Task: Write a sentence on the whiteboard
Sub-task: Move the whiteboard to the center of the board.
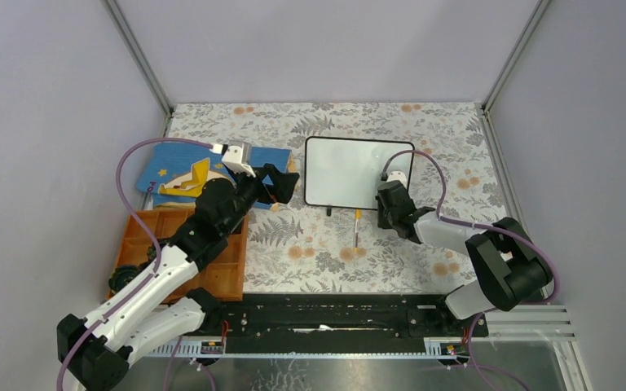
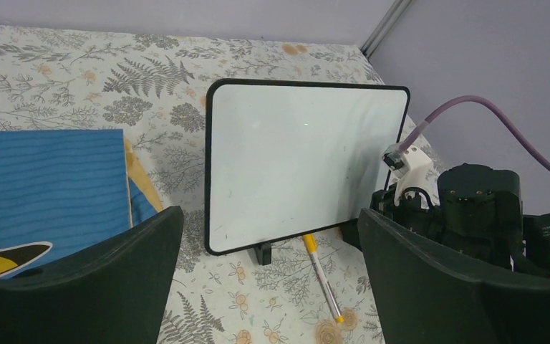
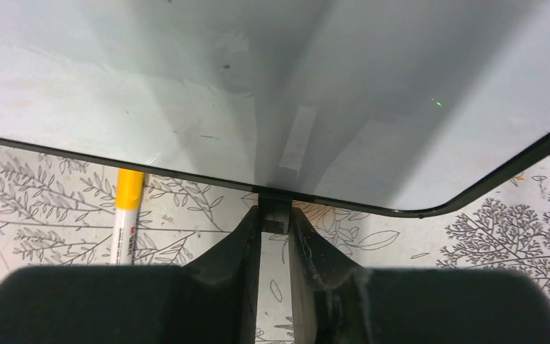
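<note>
The whiteboard [image 1: 346, 171] stands upright on its black feet at the middle of the floral table. Its white face [image 2: 301, 158] is blank apart from faint smudges, and the sentence is not in view. My right gripper [image 3: 275, 229] is shut on the board's right foot [image 3: 274, 209], at the lower right edge of the board [image 3: 258, 86]. My left gripper [image 2: 270, 215] hangs wide open left of the board [image 1: 281, 183], facing it and holding nothing. A white marker with a yellow cap [image 1: 358, 228] lies on the table in front of the board [image 2: 322, 276], untouched beside my right fingers [image 3: 127, 215].
A blue star-patterned book [image 1: 175, 175] lies left of the board, partly under my left arm [image 2: 43, 186]. An orange compartment tray [image 1: 228, 273] sits at the near left. Grey walls close in the table on three sides.
</note>
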Controlling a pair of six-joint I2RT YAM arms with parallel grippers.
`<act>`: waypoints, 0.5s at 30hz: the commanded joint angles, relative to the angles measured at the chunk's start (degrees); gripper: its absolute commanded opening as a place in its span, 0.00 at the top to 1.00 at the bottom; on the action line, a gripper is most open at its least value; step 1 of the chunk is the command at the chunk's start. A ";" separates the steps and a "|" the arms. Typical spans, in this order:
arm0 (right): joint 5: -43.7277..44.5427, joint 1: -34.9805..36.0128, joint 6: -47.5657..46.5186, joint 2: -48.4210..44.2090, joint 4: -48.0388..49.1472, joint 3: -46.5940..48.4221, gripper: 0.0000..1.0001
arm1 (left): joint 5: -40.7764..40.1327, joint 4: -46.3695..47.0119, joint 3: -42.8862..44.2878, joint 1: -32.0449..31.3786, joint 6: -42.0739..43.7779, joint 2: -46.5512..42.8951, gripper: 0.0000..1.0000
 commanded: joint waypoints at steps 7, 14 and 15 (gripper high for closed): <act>-6.07 2.70 -3.67 1.70 -0.10 1.09 0.93 | -0.23 1.94 -0.14 -0.58 0.11 0.54 0.01; -2.79 2.72 -3.82 3.20 -2.99 4.29 0.88 | -0.04 1.85 -0.06 -0.57 0.07 1.30 0.01; -2.68 2.70 -3.73 3.16 -3.18 4.43 0.85 | -0.08 1.88 -0.04 -0.66 0.07 1.36 0.01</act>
